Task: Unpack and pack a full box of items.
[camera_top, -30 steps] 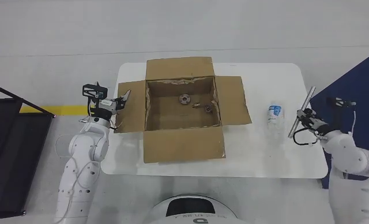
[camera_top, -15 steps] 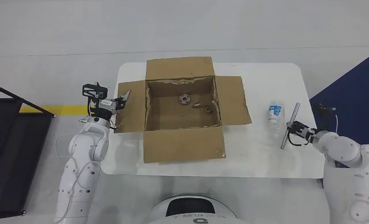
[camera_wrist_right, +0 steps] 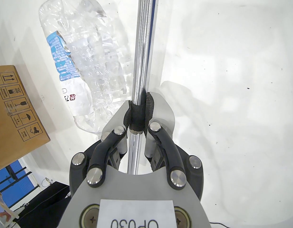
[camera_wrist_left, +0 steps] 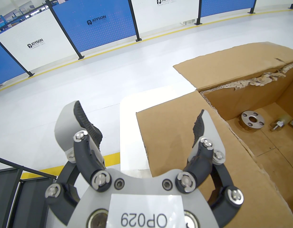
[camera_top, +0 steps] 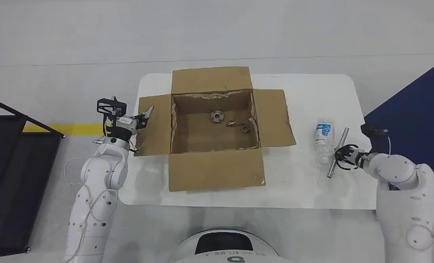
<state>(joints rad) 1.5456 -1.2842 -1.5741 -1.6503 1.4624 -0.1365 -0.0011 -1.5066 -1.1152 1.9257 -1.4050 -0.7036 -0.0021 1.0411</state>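
Observation:
An open cardboard box (camera_top: 215, 156) stands mid-table with its flaps spread; on its floor lie a metal flange ring (camera_top: 217, 116) (camera_wrist_left: 252, 120) and small metal parts (camera_top: 239, 125) (camera_wrist_left: 281, 122). My right gripper (camera_top: 344, 156) (camera_wrist_right: 138, 110) is shut on a shiny metal rod (camera_top: 337, 152) (camera_wrist_right: 144, 41), low over the table's right side. A crumpled clear plastic bottle (camera_top: 323, 137) (camera_wrist_right: 87, 65) lies right beside the rod. My left gripper (camera_top: 143, 118) (camera_wrist_left: 139, 129) hangs open and empty by the box's left flap (camera_wrist_left: 184, 148).
The white table (camera_top: 305, 181) (camera_wrist_right: 232, 60) has bare surface to the right of the rod and along its front edge. A dark rack (camera_top: 20, 175) stands on the floor left of the table.
My right gripper has turned the rod and lowered it next to the bottle. The left arm has not moved.

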